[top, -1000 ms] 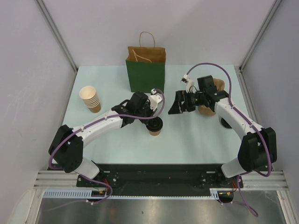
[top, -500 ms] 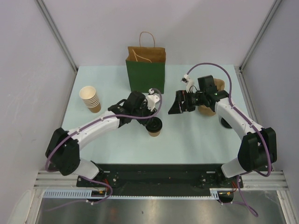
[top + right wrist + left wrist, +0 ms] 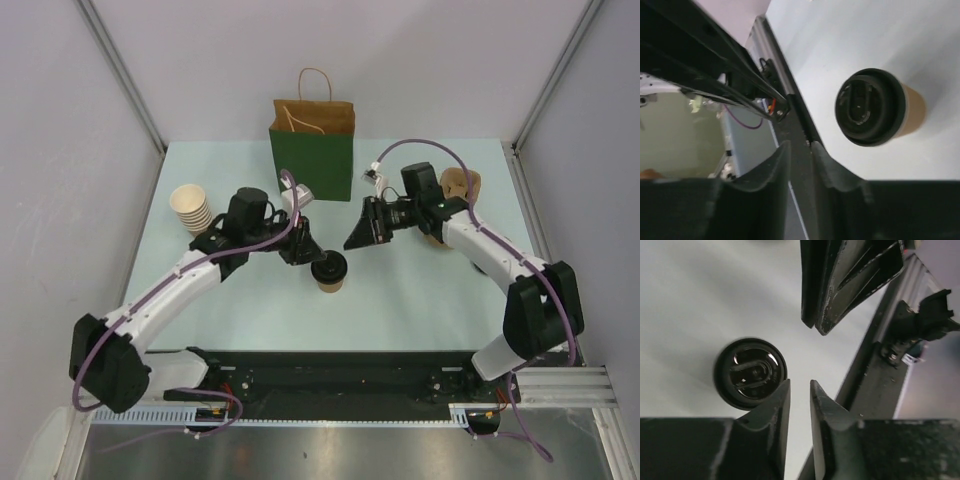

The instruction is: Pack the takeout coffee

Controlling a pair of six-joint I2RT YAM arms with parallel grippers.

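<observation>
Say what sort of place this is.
Likely a robot lab cell staged as a café task: arms bolted to a walled table, with a takeout coffee, green paper bag and stacked cups.

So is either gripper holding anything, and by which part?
Nothing is held. The takeout coffee stands free on the table; the left gripper and right gripper sit nearby, fingers nearly together with nothing between them.

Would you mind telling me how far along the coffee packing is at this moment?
Done: the coffee is lidded. In hand: nothing; the left hand and right hand hover near it, empty. Remaining: grasp it and put it in the bag.
</observation>
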